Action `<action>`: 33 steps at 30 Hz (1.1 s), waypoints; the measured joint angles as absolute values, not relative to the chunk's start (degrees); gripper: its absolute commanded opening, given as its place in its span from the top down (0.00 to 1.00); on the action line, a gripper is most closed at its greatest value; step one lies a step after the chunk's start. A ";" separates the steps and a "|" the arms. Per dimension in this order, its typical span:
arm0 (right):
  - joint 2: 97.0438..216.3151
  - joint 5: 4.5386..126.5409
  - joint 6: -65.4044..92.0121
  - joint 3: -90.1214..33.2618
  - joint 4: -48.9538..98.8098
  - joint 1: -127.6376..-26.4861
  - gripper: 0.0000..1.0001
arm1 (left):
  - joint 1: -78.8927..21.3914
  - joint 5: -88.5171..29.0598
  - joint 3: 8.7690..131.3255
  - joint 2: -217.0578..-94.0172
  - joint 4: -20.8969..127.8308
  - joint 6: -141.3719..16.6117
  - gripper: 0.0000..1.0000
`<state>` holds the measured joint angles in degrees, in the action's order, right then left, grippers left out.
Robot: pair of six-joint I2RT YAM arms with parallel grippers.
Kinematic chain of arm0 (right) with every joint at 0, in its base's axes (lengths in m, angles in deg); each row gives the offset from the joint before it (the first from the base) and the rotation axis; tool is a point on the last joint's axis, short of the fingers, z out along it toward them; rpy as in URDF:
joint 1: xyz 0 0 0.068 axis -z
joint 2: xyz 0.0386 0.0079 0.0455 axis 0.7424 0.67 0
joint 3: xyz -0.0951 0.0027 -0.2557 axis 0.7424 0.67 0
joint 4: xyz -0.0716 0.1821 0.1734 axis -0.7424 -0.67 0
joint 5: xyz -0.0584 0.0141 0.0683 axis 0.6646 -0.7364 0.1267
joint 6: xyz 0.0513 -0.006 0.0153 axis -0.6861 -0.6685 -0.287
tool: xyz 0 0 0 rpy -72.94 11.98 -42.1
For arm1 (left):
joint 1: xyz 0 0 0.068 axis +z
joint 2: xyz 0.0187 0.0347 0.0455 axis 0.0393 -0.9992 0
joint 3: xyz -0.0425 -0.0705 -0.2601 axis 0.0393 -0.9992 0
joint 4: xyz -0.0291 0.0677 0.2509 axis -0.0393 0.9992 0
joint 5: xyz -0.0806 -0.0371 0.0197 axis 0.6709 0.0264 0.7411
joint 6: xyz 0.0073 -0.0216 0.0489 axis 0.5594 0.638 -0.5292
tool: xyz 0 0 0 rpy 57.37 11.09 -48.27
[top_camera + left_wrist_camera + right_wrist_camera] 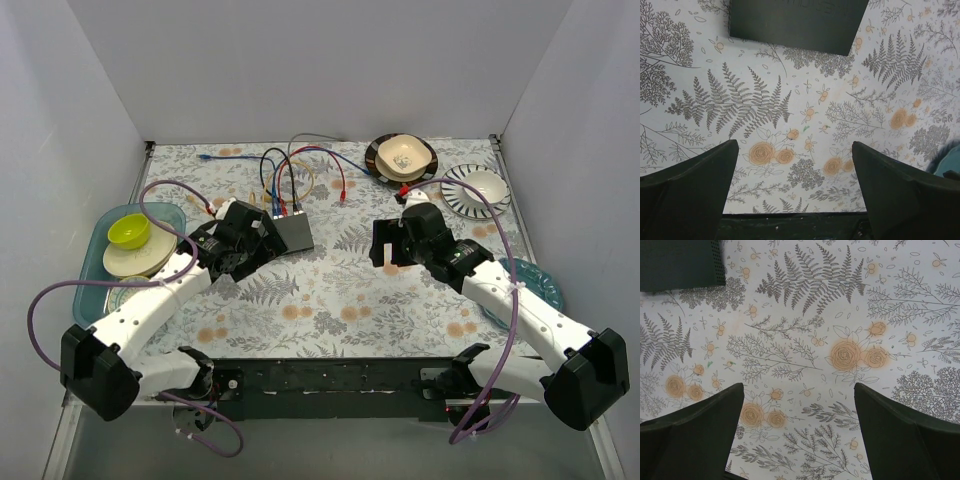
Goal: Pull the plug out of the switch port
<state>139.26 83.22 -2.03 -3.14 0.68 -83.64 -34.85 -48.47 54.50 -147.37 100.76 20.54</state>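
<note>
The switch is a flat dark-grey box lying left of the table's middle. Several cables, red, blue, black and tan, run into plugs along its far edge. My left gripper is open and empty just left of the switch. In the left wrist view the switch lies ahead of the open gripper. My right gripper is open and empty, well to the right of the switch. The right wrist view shows one corner of the switch at top left, far from the gripper.
A teal tray with plates and a green bowl stands at the left. A brown plate with a cream bowl and a striped plate with a bowl stand at the back right. A teal plate lies under the right arm.
</note>
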 measured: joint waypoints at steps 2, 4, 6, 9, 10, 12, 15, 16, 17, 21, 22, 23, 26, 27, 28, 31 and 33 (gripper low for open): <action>139.41 83.03 -1.95 -3.14 1.38 -83.64 0.02 | -34.59 -48.97 55.64 -148.20 101.31 20.67 0.02; 140.00 82.87 -1.92 -3.34 2.21 -83.64 0.01 | -34.20 -49.26 57.49 -150.15 101.59 20.52 0.02; 141.84 83.03 -1.95 -4.63 2.76 -83.64 0.02 | -33.87 -49.69 59.53 -152.36 101.44 20.10 0.02; 145.99 84.23 -2.14 -8.08 3.48 -83.64 0.02 | -32.38 -50.74 62.85 -155.46 102.12 19.82 0.02; 147.69 84.82 -2.47 -9.61 3.79 -83.57 0.03 | -31.07 -50.94 64.36 -156.62 102.57 19.88 0.02; 151.08 85.17 -3.56 -12.08 5.19 -83.27 0.05 | -27.31 -51.73 66.59 -158.52 103.10 21.06 0.02; 156.33 83.70 -6.38 -14.38 8.22 -82.04 0.09 | -21.96 -53.17 66.94 -160.03 103.91 24.08 0.02; 157.81 83.14 -7.19 -14.68 9.23 -81.74 0.12 | -20.40 -53.48 66.48 -160.34 103.89 25.19 0.02; 160.02 82.04 -8.44 -15.10 10.43 -81.32 0.13 | -19.24 -53.43 65.54 -160.42 103.34 26.18 0.02; 168.89 78.92 -11.24 -18.38 12.44 -80.77 0.22 | -16.29 -52.62 60.31 -160.42 100.89 27.97 0.02; 170.58 78.57 -11.48 -19.30 12.62 -80.75 0.29 | -15.62 -52.08 59.07 -160.42 99.86 27.88 0.03; 172.59 77.98 -11.96 -20.61 12.55 -80.60 0.32 | -14.98 -51.53 57.93 -160.42 98.44 27.55 0.09; 177.77 75.44 -13.07 -24.69 13.01 -80.08 0.45 | -13.23 -49.19 55.07 -160.62 92.48 26.02 0.24; 179.80 74.42 -13.55 -26.86 12.79 -79.59 0.47 | -12.71 -48.01 54.37 -160.90 90.49 25.50 0.26; 181.18 73.93 -13.84 -28.50 12.66 -79.25 0.50 | -12.25 -46.92 53.80 -161.36 88.35 25.06 0.28; 186.27 72.16 -14.60 -34.86 11.98 -78.11 0.57 | -11.38 -43.86 52.68 -163.46 83.06 24.19 0.36; 188.17 71.14 -14.93 -36.93 12.03 -77.54 0.62 | -11.29 -42.13 51.81 -165.08 80.26 23.80 0.38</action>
